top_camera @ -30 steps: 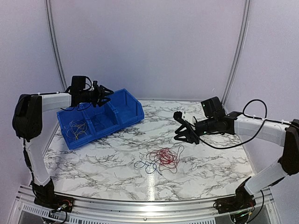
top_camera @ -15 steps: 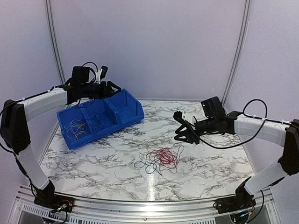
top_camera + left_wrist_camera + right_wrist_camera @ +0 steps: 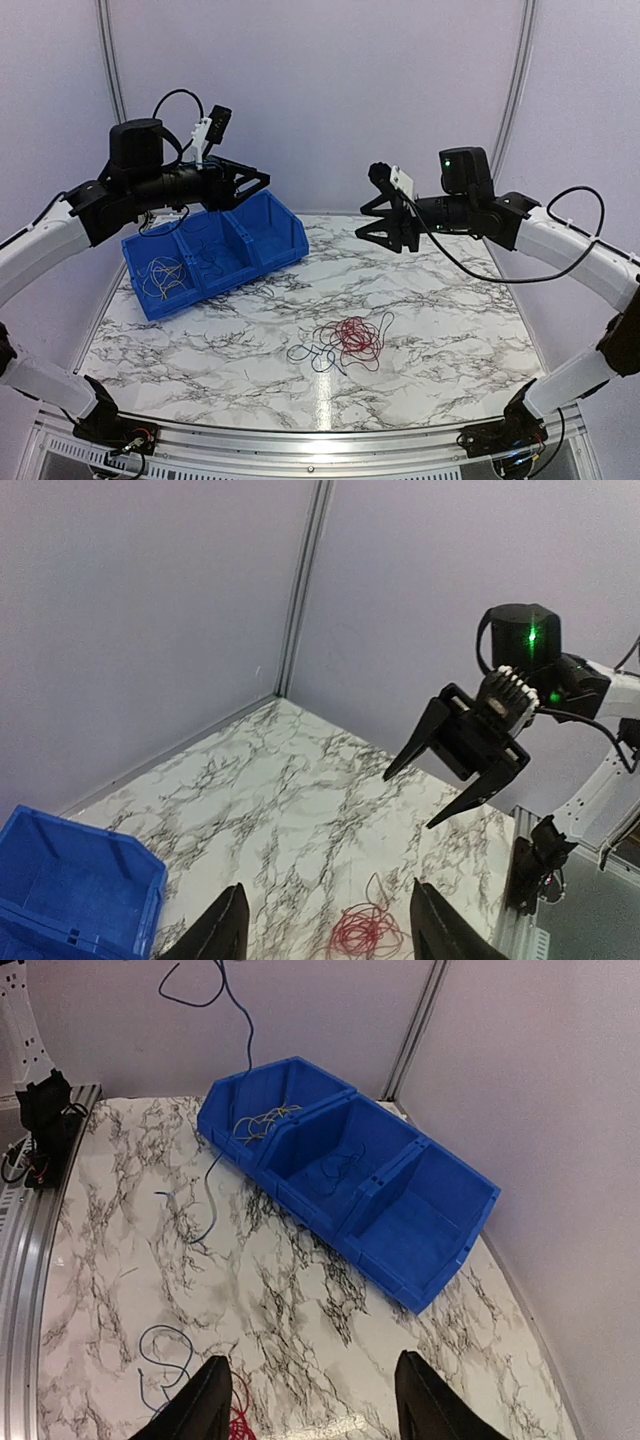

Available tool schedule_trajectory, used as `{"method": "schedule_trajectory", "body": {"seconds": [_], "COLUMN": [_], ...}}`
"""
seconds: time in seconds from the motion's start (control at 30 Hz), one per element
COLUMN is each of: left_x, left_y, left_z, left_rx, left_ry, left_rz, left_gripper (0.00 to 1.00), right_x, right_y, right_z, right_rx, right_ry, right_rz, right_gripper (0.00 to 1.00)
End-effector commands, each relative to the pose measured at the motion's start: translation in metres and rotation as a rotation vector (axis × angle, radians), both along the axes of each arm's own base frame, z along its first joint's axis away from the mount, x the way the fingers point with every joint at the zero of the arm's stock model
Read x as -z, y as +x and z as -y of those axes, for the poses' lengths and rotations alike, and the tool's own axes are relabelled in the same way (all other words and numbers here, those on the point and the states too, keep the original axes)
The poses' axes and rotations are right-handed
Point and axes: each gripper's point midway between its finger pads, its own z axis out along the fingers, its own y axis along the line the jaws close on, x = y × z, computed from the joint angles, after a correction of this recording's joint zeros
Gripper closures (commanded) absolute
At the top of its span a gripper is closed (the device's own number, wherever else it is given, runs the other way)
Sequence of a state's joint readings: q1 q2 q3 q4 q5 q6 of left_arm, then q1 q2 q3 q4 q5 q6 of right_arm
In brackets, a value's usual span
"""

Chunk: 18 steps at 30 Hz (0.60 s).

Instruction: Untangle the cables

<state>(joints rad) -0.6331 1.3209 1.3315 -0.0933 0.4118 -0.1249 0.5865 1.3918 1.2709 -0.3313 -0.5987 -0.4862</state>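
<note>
The cables lie partly on the marble table: a red tangle point(image 3: 352, 337) with a blue wire point(image 3: 308, 354) looping off its left side. Both also show in the right wrist view, the blue wire point(image 3: 165, 1353) beside the red tangle point(image 3: 238, 1422). Whitish wires point(image 3: 160, 274) and dark wires point(image 3: 336, 1164) lie in a blue bin point(image 3: 285, 232). My left gripper point(image 3: 247, 184) hangs open high over the bin's back edge, nothing between its fingers. My right gripper point(image 3: 384, 216) is open and empty too, raised well above the table behind the tangle. A thin blue strand point(image 3: 238, 1010) dangles over the bin; its top is out of frame.
The bin point(image 3: 455, 1195) has three compartments and stands at the back left, its right compartment holding nothing. A metal rail point(image 3: 320, 440) runs along the table's near edge. Purple walls close in the back and both sides.
Both arms have lifted. The left gripper swung up and rightward over the bin. The right gripper rose from near the table and its jaws spread wider.
</note>
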Motion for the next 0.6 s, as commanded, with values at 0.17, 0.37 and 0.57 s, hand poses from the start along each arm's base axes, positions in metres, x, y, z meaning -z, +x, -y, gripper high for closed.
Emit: {"method": "schedule_trajectory", "body": {"seconds": [0.17, 0.37, 0.57], "left_x": [-0.034, -0.031, -0.035], "left_y": [-0.046, -0.057, -0.062], "left_z": [0.014, 0.027, 0.038], "left_rx": [0.018, 0.024, 0.025], "left_ry": [-0.141, -0.184, -0.233], "left_rz": [0.014, 0.001, 0.007], "left_gripper": [0.43, 0.43, 0.43], "right_x": [-0.029, -0.028, -0.043], "right_y": [-0.043, -0.072, -0.092], "right_z": [-0.079, -0.12, -0.134], "right_rx": [-0.189, -0.315, -0.417], "right_ry": [0.065, 0.11, 0.235], "right_rz": [-0.025, -0.106, -0.204], "right_gripper": [0.32, 0.25, 0.2]}}
